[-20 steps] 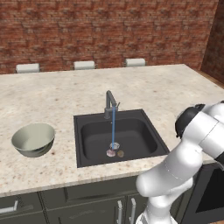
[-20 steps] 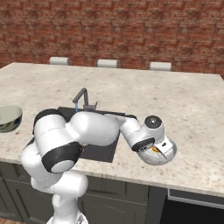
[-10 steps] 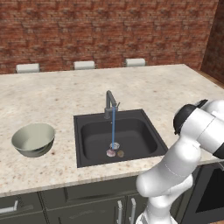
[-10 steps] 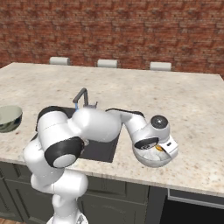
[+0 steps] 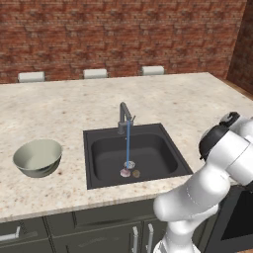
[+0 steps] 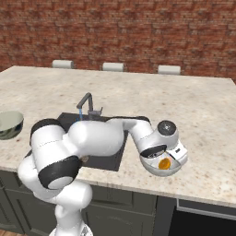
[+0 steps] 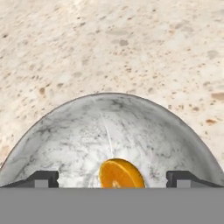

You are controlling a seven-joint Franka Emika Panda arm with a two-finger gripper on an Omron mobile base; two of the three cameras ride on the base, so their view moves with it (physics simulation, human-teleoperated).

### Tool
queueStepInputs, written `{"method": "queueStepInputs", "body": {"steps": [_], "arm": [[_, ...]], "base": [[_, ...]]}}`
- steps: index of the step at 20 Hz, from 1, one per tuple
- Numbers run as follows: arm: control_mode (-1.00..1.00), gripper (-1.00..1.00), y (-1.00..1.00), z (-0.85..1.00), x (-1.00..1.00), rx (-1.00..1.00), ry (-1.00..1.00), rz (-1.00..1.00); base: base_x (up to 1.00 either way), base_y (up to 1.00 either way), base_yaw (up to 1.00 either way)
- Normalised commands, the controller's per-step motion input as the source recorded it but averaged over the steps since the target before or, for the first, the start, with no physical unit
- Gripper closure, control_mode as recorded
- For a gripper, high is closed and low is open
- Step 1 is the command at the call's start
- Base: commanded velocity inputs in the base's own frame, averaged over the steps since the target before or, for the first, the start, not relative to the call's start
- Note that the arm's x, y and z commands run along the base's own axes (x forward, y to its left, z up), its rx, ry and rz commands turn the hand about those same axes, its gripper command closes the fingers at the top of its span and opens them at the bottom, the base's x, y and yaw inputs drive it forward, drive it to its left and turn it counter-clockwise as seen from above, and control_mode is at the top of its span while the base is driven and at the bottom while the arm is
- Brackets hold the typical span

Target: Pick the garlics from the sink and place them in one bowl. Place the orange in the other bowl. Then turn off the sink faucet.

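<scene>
My gripper [image 7: 113, 180] hangs open over the mottled whitish bowl [image 7: 65, 131], its fingertips [image 7: 43, 178] spread wide to either side. The orange [image 7: 121, 174] lies loose in the bottom of that bowl, touching neither finger. In the right base view the same bowl [image 6: 152, 168] sits near the counter's front edge, with the orange [image 6: 164, 163] inside. Two garlics, one pinkish-white [image 5: 125, 173] and one brown [image 5: 136, 173], lie in the dark sink [image 5: 108, 158] by the drain. The faucet [image 5: 123, 116] runs a thin blue stream. The plain green-grey bowl [image 5: 37, 157] stands empty left of the sink.
The speckled counter [image 5: 197, 104] stretches wide behind and right of the sink, ending at a brick wall [image 5: 123, 34]. The counter's front edge runs close to both bowls. My arm [image 6: 106, 138] reaches across the sink's front right corner.
The fingers have spread wider and the hand has shifted slightly right over the mottled bowl. The orange stays in the bowl. Garlics and water stream are unchanged.
</scene>
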Motion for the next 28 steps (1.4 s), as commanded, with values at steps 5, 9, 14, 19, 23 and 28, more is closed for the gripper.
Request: {"method": "queueStepInputs", "body": {"steps": [5,9,14,19,23,28], "arm": [[-1.0,-1.0,0.81,0.44,0.0,-0.14,0.01,0.03],[-1.0,-1.0,0.76,0.23,-0.04,-0.05,-0.01,0.09],[-1.0,-1.0,0.44,0.33,-0.04,-0.02,0.32,0.25],[-1.0,-1.0,0.27,0.33,0.0,0.09,0.32,0.19],[-1.0,-1.0,0.24,0.32,0.0,0.14,0.23,0.13],[-1.0,-1.0,0.48,0.05,0.0,0.09,0.24,0.07]], "base": [[0.0,0.0,0.0],[0.0,0.0,0.0],[0.0,0.0,0.0],[0.0,0.0,0.0],[0.0,0.0,0.0],[0.0,0.0,0.0]]}}
